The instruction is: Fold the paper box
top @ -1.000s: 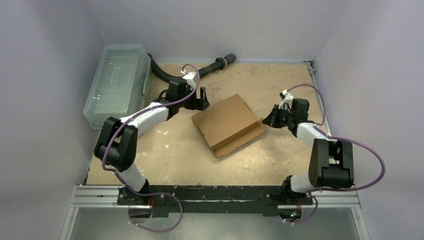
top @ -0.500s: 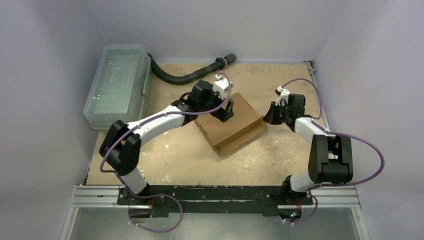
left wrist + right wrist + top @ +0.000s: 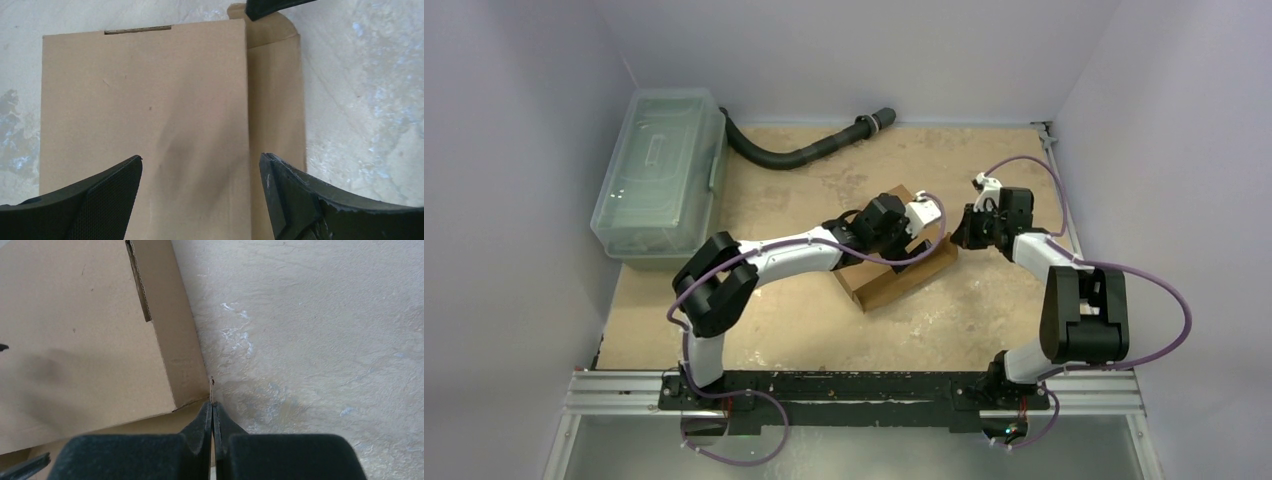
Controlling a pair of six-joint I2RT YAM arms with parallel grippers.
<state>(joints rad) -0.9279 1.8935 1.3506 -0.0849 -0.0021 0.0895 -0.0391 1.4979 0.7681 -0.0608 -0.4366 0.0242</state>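
- Top view: fixed high behind the near edge of the table [image 3: 874, 340], looking down and forward over the whole of it.
- Left wrist view: close above the cardboard box [image 3: 145, 100], looking almost straight down past the left gripper [image 3: 200, 157].
- Right wrist view: lower and nearer, looking past the right gripper [image 3: 212, 407] at the box's corner.
- All three views share the box's top panel.

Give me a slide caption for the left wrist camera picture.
Open left tool hovers over the brown cardboard box lying on the table.
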